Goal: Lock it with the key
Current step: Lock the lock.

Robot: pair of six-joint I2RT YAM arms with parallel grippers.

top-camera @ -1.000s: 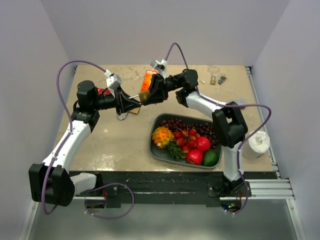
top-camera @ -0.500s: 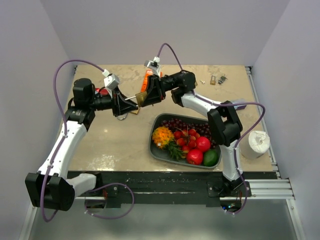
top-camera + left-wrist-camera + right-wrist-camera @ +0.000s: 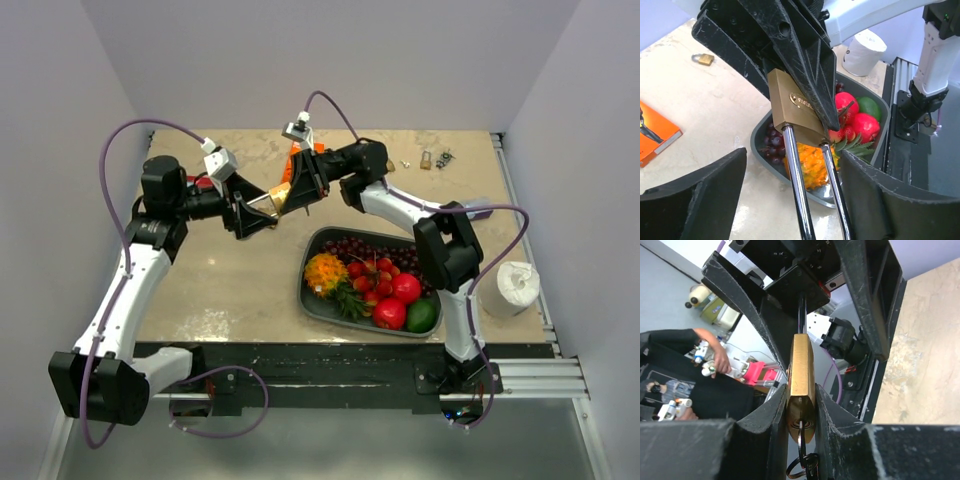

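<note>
The right gripper (image 3: 801,410) holds the brass padlock (image 3: 795,107) tight; the left gripper (image 3: 792,155) has its jaws far apart around the shackle (image 3: 796,190) (the key (image 3: 800,437) is mostly hidden)

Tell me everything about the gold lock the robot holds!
The lock is a brass block with stamped lettering and a steel shackle. It hangs in the air, its body pinched by the right gripper. The shackle points between the left gripper's spread fingers. A key with a ring sits in its keyhole.
</note>
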